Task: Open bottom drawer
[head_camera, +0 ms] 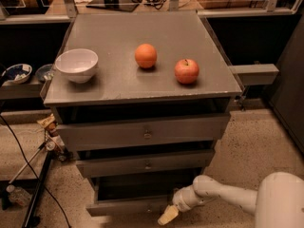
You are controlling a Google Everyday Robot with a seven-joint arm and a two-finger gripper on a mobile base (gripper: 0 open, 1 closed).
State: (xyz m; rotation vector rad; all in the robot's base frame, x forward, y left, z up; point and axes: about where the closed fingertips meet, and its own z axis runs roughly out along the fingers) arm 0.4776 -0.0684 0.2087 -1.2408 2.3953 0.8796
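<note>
The bottom drawer (121,206) is the lowest and slimmest grey front of the cabinet, low in the camera view. It stands out a little from the cabinet, with a dark gap above it. My gripper (168,215) is at the drawer front's right end, just below its lower edge, at the end of the white arm (223,194) that reaches in from the lower right. I can make out a small knob on the bottom drawer.
Above it are the middle drawer (145,164) and the top drawer (142,133), each with a small knob. On the cabinet top (118,87) sit a white bowl (76,64), an orange (146,55) and an apple (186,71). Cables and a stand (35,194) lie at left.
</note>
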